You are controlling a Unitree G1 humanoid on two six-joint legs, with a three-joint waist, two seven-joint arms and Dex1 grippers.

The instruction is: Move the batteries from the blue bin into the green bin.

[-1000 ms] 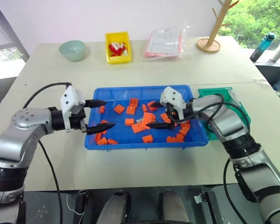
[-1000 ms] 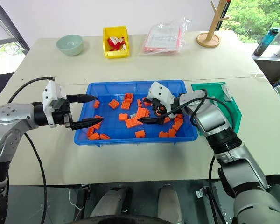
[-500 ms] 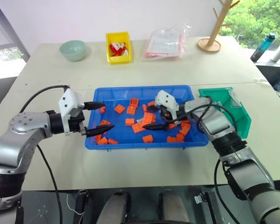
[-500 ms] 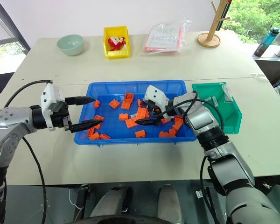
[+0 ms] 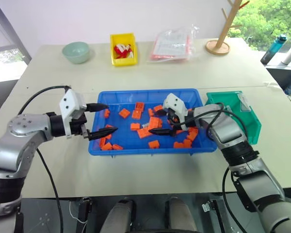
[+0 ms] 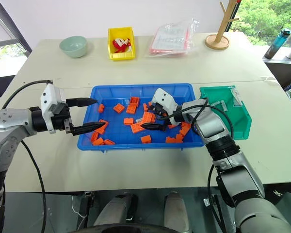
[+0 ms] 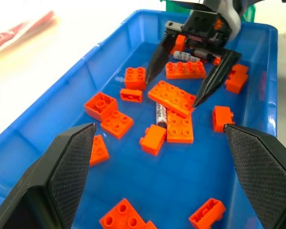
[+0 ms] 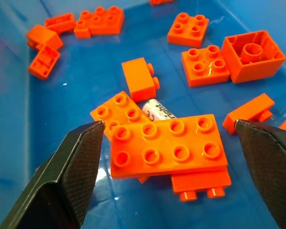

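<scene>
The blue bin (image 5: 150,92) sits mid-table, strewn with orange bricks (image 5: 137,114). A grey battery (image 8: 159,112) lies on its floor, half tucked under an orange plate (image 8: 169,143); the left wrist view shows it too (image 7: 161,114), and a second battery (image 7: 187,56) further back. My right gripper (image 5: 155,122) hangs open just above that plate and battery, with nothing between its fingers. My left gripper (image 5: 112,117) stands open over the bin's left end, also empty. The green bin (image 5: 242,116) is directly right of the blue bin.
At the back of the table stand a pale green bowl (image 5: 75,52), a small yellow bin (image 5: 122,48), a plastic bag (image 5: 172,44) and a wooden stand (image 5: 218,43). Bottles (image 5: 274,48) are off the table's far right.
The right gripper has rolled slightly above the bricks. Both grippers remain open and in much the same places.
</scene>
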